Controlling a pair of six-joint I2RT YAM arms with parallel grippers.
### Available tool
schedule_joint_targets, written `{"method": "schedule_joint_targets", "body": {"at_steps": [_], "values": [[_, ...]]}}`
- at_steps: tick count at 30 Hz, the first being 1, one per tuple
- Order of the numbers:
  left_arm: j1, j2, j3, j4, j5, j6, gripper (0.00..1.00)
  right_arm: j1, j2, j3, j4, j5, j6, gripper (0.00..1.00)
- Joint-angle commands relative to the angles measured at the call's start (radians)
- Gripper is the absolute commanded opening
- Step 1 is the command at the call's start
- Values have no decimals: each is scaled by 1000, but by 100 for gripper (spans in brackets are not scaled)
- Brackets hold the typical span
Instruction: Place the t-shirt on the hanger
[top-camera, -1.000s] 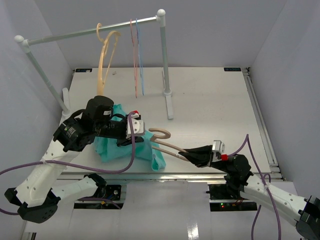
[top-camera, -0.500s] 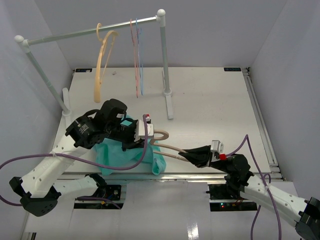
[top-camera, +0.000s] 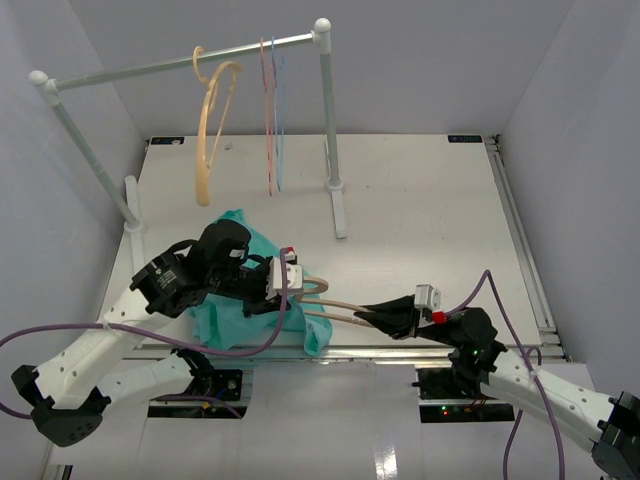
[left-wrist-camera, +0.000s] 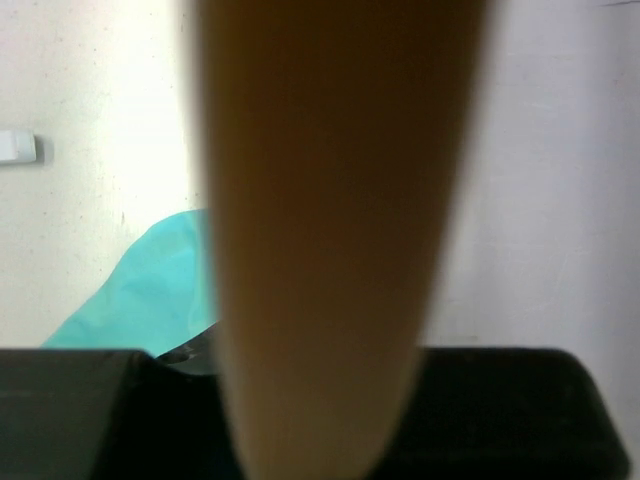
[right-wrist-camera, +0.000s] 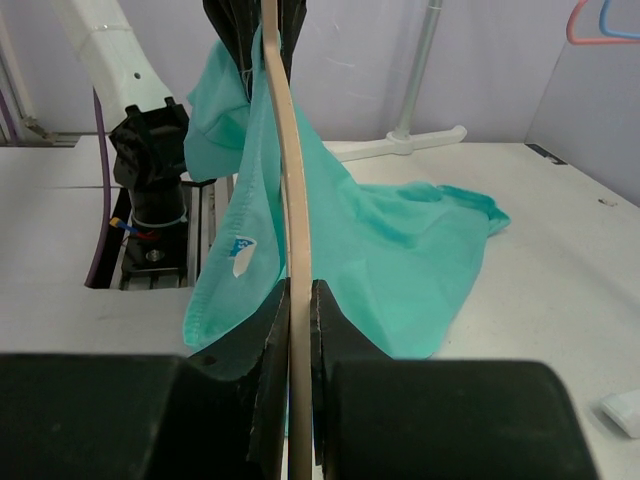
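The teal t-shirt (top-camera: 228, 312) is bunched at the table's front left, and one edge is lifted. My left gripper (top-camera: 288, 284) holds that edge up at the hanger's hook end; in the right wrist view its dark fingers (right-wrist-camera: 240, 30) sit at the top with the t-shirt (right-wrist-camera: 400, 250) hanging from them. My right gripper (top-camera: 378, 318) is shut on one thin arm of the pale pinkish-tan hanger (top-camera: 335, 308), which points left toward the shirt. The hanger (right-wrist-camera: 290, 180) runs up from my right jaws into the cloth. In the left wrist view the hanger (left-wrist-camera: 330, 250) is a blurred tan bar hiding the jaws, with the t-shirt (left-wrist-camera: 150, 290) behind.
A white clothes rack (top-camera: 329, 120) stands across the back of the table. A thicker yellow-tan hanger (top-camera: 205, 130) and thin pink and blue hangers (top-camera: 272, 110) hang on it. The rack's foot (right-wrist-camera: 400, 145) lies behind the shirt. The table's front edge (top-camera: 360, 350) is close under both grippers.
My left gripper lowered the cloth at the hanger's hook. The hook is still visible. My right gripper held the hanger nearly still.
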Motion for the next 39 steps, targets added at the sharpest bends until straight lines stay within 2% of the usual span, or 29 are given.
{"method": "schedule_joint_targets", "body": {"at_steps": [1, 4, 6, 7, 9, 11, 15, 18, 20, 23, 27, 32, 35, 37, 39], "values": [[-18, -34, -21, 16, -2, -36, 34, -6, -47, -32, 137, 74, -19, 8], [-28, -20, -33, 8, -32, -45, 34, -6, -58, -33, 132, 68, -20, 8], [-34, -10, -43, 6, -57, -50, 30, -6, -55, -32, 132, 58, -22, 8], [-38, -1, -48, -1, -59, -48, 27, -7, -54, -32, 134, 51, -25, 8], [-44, 21, -54, -13, -66, -50, 9, -6, -56, -32, 138, 41, -28, 8], [-48, 49, -52, -25, -81, -51, 0, -7, -61, -32, 140, 35, -32, 8], [-52, 78, -19, -24, -73, -24, 0, -7, -67, 18, 109, 34, -33, 8], [-52, 49, -8, 17, -101, -23, 0, -6, -59, 47, 55, 93, -27, 9], [-52, 3, -20, 75, -148, -36, 0, -6, -56, 50, 34, 153, -11, 16], [-52, -64, -63, 155, -204, -55, 0, -7, -60, 44, 4, 262, 22, 53], [-52, -116, -100, 216, -275, -100, 0, -7, -72, 39, -55, 455, 71, 78], [-52, -161, -138, 251, -337, -156, 0, -7, -111, 46, -119, 631, 128, 85], [-52, -194, -152, 291, -452, -215, 0, -6, -177, 49, -194, 680, 195, 86], [-53, -213, -161, 313, -472, -233, 0, -6, -207, 39, -223, 671, 239, 82], [-52, -232, -164, 342, -453, -255, 0, -7, -188, 24, -185, 622, 292, 72]]}}
